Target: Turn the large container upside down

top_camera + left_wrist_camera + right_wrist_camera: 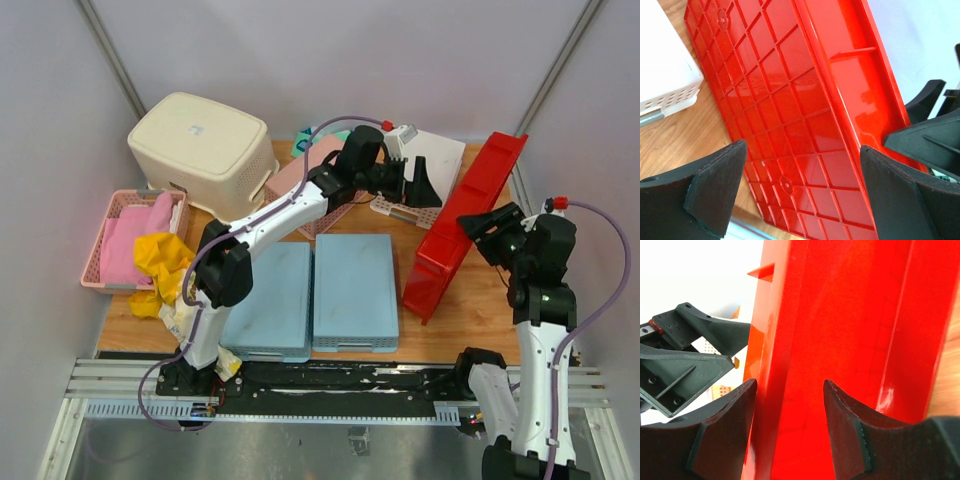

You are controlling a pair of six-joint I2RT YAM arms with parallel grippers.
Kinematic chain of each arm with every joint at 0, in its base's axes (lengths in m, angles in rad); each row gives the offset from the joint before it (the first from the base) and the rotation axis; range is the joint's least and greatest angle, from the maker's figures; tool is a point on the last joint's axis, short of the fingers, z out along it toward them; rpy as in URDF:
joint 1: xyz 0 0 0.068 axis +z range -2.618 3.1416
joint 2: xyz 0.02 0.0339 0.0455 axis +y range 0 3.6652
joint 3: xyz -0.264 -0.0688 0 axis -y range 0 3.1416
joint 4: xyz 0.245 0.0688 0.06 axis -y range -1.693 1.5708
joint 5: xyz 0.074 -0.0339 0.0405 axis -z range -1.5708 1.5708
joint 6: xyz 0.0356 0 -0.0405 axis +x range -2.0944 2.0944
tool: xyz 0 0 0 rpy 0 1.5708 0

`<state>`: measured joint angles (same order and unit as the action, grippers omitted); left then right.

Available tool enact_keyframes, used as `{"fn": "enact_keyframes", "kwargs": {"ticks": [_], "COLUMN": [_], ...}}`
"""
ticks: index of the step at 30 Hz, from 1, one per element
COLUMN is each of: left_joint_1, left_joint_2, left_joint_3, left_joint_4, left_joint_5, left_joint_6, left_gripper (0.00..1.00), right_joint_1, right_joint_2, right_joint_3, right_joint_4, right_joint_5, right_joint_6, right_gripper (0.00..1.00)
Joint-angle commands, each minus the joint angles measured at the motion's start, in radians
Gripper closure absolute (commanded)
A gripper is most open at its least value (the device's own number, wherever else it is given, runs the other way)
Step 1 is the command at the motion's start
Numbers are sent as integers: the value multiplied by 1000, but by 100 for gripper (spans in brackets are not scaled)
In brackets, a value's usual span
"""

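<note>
A cream-beige tub stands at the back left of the table with its closed base facing up; neither gripper is near it. The large container, a red tray (465, 225), stands tilted on its long edge at the right. My right gripper (482, 222) is open, its jaws straddling the tray's upper rim (790, 340) with a gap on the inner side. My left gripper (418, 185) is wide open, facing the tray's ribbed underside (790, 100) with nothing between its fingers (715, 185).
A white lattice basket (435, 160) lies behind the left gripper. A pink basket (300, 175) sits under the left arm. Two blue containers (355, 290) lie side by side at the front. A pink basket with cloth (120, 240) and a yellow cloth (165, 265) are at the left.
</note>
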<state>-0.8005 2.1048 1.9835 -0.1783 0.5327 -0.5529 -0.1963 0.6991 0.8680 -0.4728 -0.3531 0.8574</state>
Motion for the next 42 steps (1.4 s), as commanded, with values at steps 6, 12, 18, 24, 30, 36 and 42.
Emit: {"fn": "enact_keyframes", "kwargs": {"ticks": [6,12,18,24,30,36,42], "left_joint_1": [-26,-37,-53,-68,-78,-80,-81], "left_joint_2": [-50,-28,-4,20,33,43,45], "left_joint_3": [7,51,88,125,140,142,136], "left_joint_4": [-35,-71,-102,-119,-125,-119,-118], "left_joint_5": [2,5,10,16,16,21,21], "left_joint_6": [35,47,58,62,64,53,50], "left_gripper": [1,1,1,1,1,1,1], "right_joint_1": [35,35,36,35,35,36,35], "right_joint_2": [-85,-160,-171,-105,-82,-94,-73], "right_joint_3": [108,121,144,178,189,145,125], "right_joint_4": [-377,-515,-642,-765,-805,-725,-646], "right_joint_5": [331,471,612,738,892,849,791], "right_joint_6": [-244,-284,-298,-268,-250,-290,-313], "right_gripper": [45,45,47,49,49,47,47]}}
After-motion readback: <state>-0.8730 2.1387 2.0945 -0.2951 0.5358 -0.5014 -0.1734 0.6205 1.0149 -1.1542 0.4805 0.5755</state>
